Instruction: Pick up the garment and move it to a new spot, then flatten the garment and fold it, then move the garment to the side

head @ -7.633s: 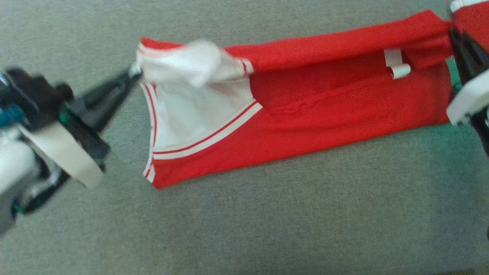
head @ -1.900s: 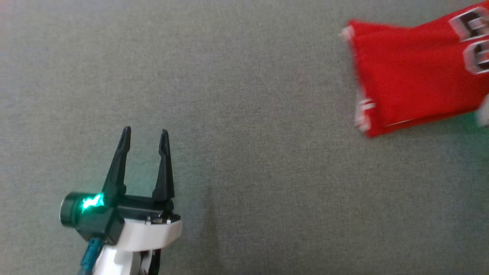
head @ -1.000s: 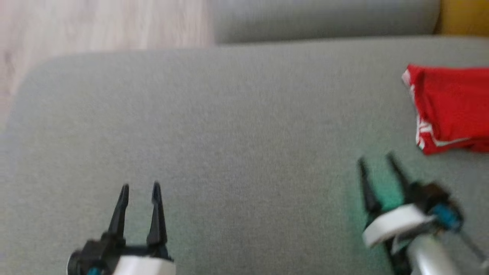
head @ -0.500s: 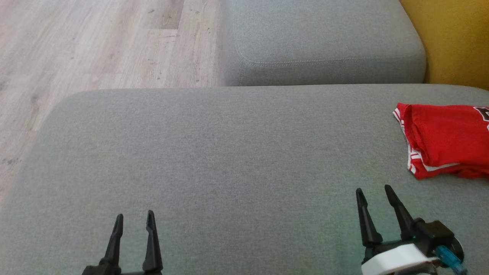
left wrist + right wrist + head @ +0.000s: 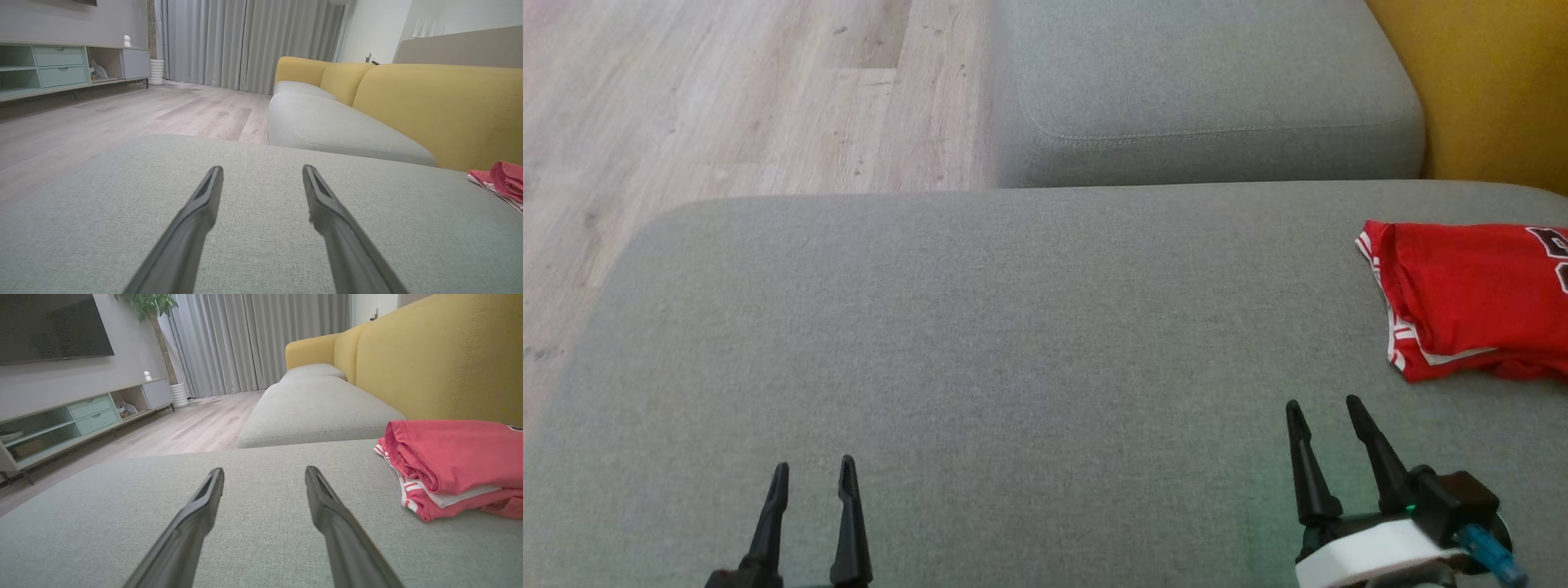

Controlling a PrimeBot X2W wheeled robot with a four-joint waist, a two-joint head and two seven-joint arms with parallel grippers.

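Observation:
The garment, a red jersey with white trim, lies folded at the right edge of the grey seat cushion. The right wrist view has the garment at its right, and the left wrist view catches a corner of the garment far right. My right gripper stands open near the cushion's front, below and left of the jersey, holding nothing. Over the front left of the cushion my left gripper is open and empty too. Both grippers' fingers are spread in the left gripper and right gripper wrist views.
A second grey cushion lies beyond the first, with a yellow sofa back to the right. Wood floor lies to the left. A low cabinet, curtains and a potted plant stand far off.
The camera has tilted up, bringing the floor and far cushion into view. Both grippers have drawn back to the cushion's front, away from the folded garment, and stay open.

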